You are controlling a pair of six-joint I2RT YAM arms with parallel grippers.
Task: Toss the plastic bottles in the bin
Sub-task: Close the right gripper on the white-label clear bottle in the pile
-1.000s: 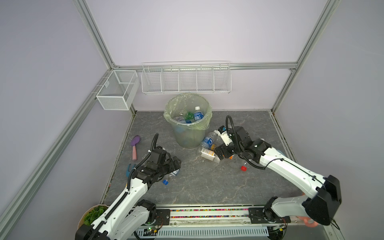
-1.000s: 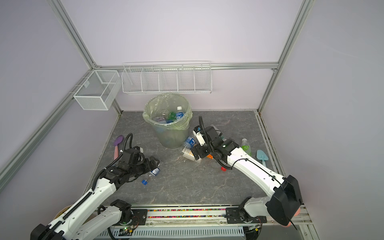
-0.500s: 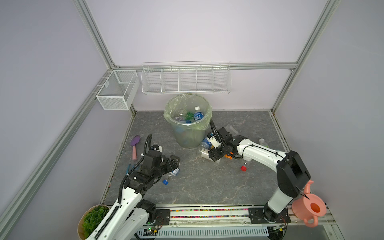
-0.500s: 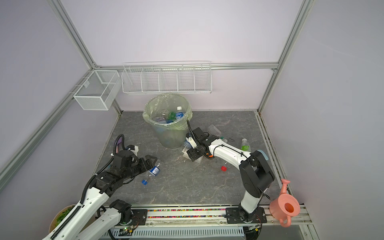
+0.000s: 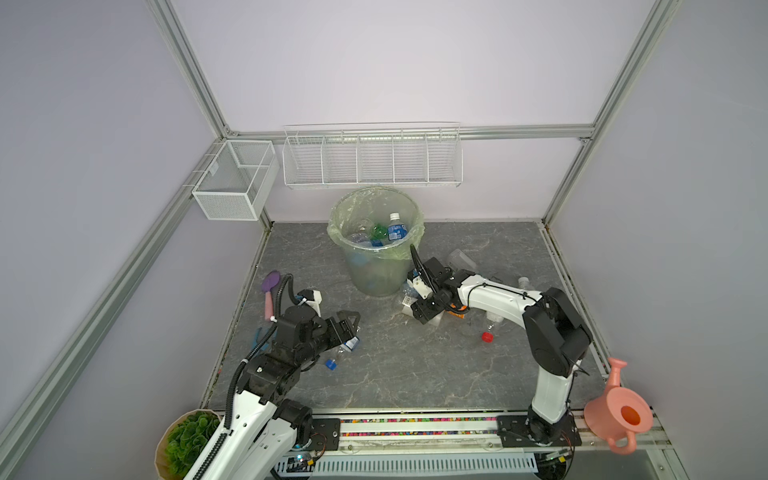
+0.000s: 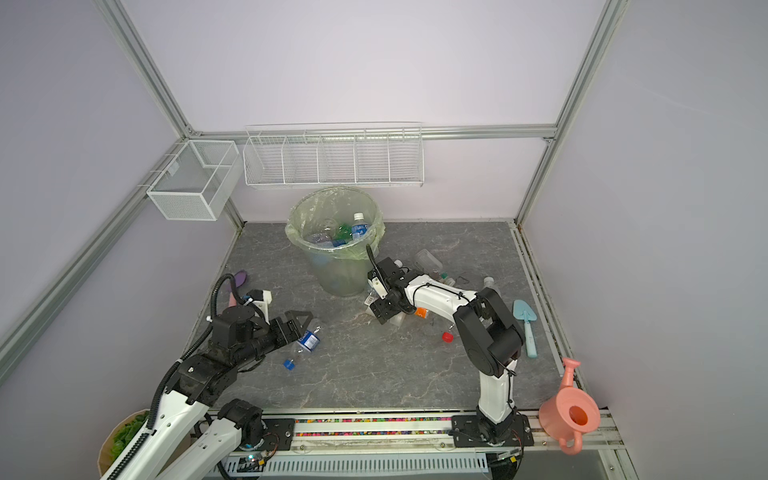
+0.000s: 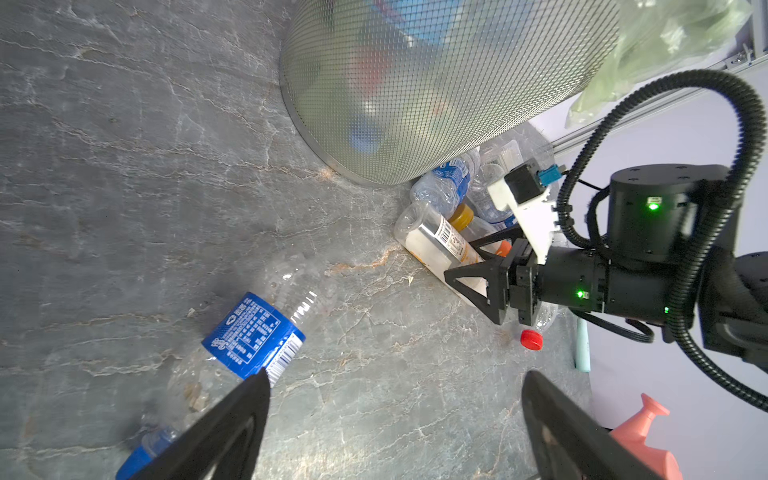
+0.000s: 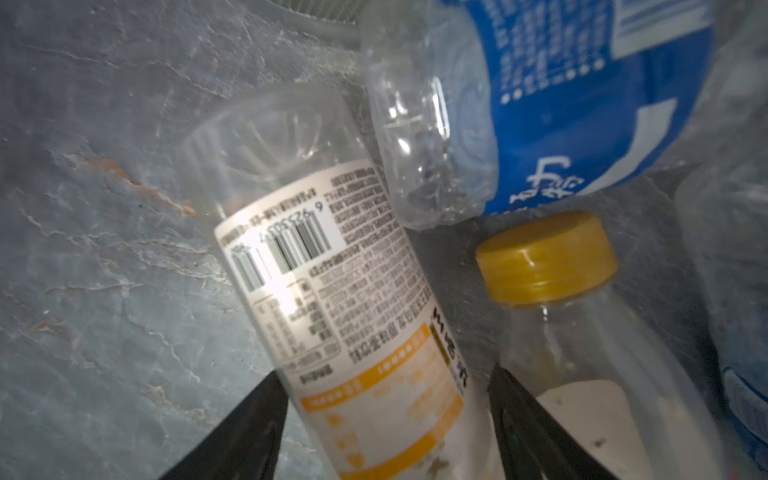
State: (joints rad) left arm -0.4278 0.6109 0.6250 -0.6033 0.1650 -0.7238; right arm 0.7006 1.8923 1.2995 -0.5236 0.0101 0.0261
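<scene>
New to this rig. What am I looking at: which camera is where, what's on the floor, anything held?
The left arm and right arm are robots on a rail, each ending in a two-finger gripper. Two pictures come from a camera pair overhead, showing the whole cell; the other two come from a camera on each wrist, close to the fingers. On the grey floor: the green bin with bottles inside, more bottles lying beside it, a blue cap, a red cap. The left gripper is open beside the blue-label bottle, not holding it. The right gripper is closing around the bottle with the white and orange label, which lies on the floor.
</scene>
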